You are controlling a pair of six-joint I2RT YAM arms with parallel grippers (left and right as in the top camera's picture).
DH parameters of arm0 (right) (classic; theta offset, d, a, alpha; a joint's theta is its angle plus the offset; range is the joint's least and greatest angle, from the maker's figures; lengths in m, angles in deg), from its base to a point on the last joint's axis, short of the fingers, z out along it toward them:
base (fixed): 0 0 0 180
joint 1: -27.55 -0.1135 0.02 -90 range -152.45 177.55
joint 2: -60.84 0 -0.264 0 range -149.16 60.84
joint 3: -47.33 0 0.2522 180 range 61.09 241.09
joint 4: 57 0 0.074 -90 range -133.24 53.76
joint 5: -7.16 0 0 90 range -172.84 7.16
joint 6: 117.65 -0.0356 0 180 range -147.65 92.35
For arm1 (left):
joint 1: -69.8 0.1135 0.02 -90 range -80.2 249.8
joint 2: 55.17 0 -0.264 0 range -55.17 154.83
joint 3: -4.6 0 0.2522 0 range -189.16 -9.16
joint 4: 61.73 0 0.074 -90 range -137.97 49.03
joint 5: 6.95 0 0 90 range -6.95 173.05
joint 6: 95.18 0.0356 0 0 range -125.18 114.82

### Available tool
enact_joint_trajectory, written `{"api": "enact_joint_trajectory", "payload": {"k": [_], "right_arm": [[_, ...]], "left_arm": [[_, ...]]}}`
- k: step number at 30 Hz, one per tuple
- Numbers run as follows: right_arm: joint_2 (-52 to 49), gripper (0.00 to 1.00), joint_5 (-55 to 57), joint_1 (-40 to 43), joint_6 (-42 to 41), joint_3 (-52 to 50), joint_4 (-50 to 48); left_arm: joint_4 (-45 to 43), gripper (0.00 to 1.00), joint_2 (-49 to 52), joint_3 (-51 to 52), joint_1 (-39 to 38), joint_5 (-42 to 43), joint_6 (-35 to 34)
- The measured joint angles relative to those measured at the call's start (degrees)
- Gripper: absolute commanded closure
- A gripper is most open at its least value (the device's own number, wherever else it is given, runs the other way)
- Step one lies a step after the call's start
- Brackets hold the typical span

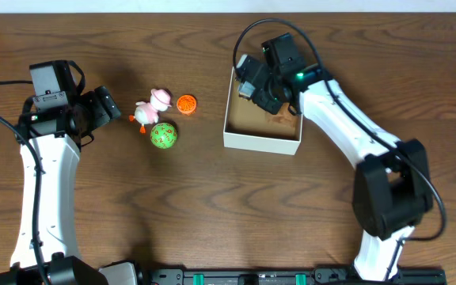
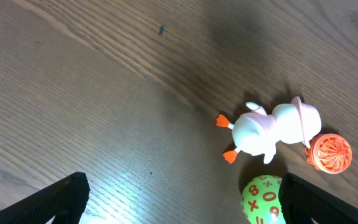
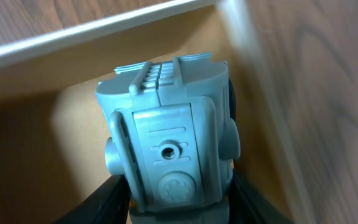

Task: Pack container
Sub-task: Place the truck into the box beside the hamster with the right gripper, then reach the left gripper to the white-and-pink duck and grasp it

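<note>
White-walled container (image 1: 260,143) sits right of centre on the worktop (image 1: 212,206), with the right gripper (image 1: 253,85) over its back-left corner. From the left wrist, the left gripper (image 2: 182,208) is spread wide and empty, near a duck (image 2: 269,130). From the right wrist, the right gripper clamps a grey toy (image 3: 166,143) over the container's brown inside.

green ball (image 2: 263,199), orange digits and signs
</note>
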Motion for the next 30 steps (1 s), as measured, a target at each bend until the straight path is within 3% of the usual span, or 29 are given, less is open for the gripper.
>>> {"api": "enact_joint_trajectory", "payload": {"k": [3,7,8,9,16,21,25,30], "right_arm": [[-2.40,0.87,-0.81,0.00,3.04,-0.04,-0.33],[-3.52,0.43,-1.55,-0.15,5.05,-0.04,-0.35],[-3.52,0.11,-1.53,-0.22,5.09,-0.04,-0.33],[-3.50,0.01,-1.46,-0.28,5.27,-0.04,-0.31],[0.22,0.01,-0.39,-0.81,-0.76,-0.04,0.79],[13.64,0.01,0.28,0.68,-13.42,-0.04,1.81],[26.08,0.01,0.20,8.52,-26.69,0.74,8.02],[31.34,0.01,1.07,21.77,-39.52,1.53,18.08]], "left_arm": [[0.00,0.02,0.00,0.00,0.00,0.00,0.02],[0.02,0.02,0.00,0.00,0.00,0.00,0.00],[0.00,0.02,0.00,0.00,0.00,0.00,0.00],[0.00,0.02,0.00,0.00,0.00,0.00,0.00],[-0.35,0.02,0.00,-0.02,0.00,0.00,-0.48],[-0.26,0.02,0.00,0.00,0.00,0.90,-1.40],[-0.35,0.11,0.00,0.00,-0.28,4.26,-1.79],[0.22,0.05,1.42,-0.09,-5.57,6.43,0.28]]}}
